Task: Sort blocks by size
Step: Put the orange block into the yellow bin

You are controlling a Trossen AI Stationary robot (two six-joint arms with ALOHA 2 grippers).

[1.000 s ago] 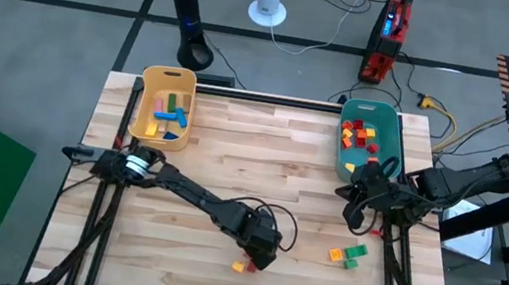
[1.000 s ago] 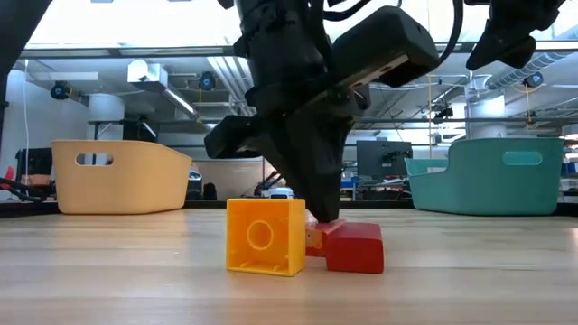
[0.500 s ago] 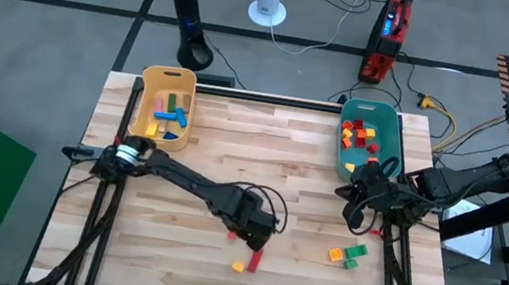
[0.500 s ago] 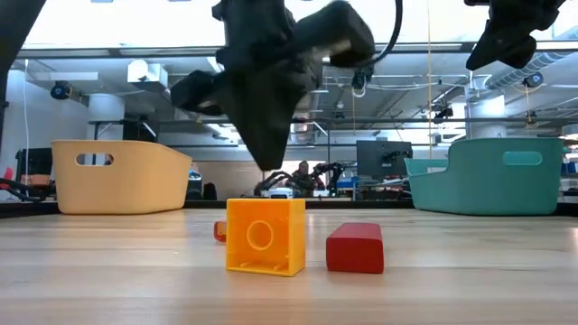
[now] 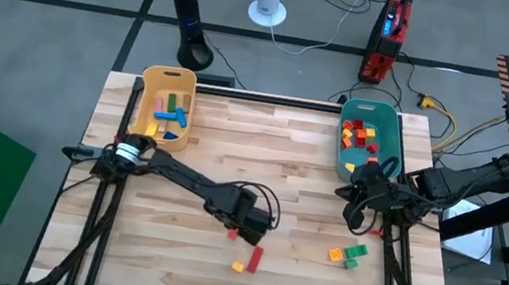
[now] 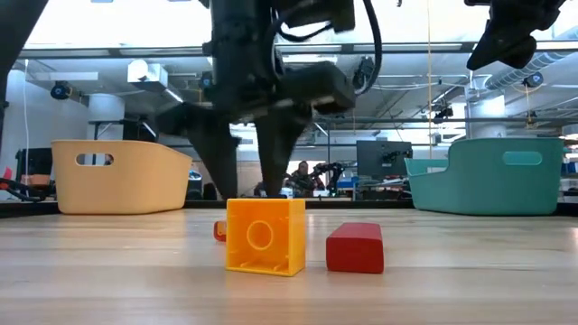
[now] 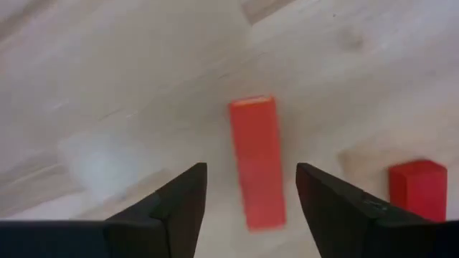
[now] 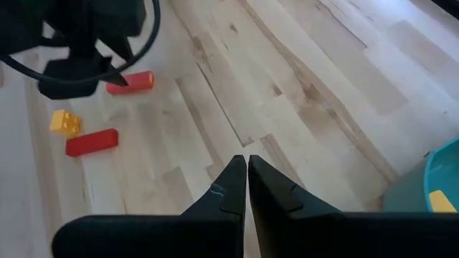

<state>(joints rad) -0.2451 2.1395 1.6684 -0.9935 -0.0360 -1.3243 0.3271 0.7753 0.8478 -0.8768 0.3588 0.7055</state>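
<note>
Presently the left gripper (image 5: 244,225) hangs released above the table (image 5: 233,150), jaws spread over a red bar (image 7: 257,161) lying flat. Another red bar (image 5: 255,259) and a yellow cube (image 5: 237,265) lie nearby. Right gripper (image 5: 355,200) is clenched, empty, beside the teal bin (image 5: 389,132).

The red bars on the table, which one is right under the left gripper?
The red bar framed between the open left gripper; the other red bar lies beside the yellow cube.
</note>
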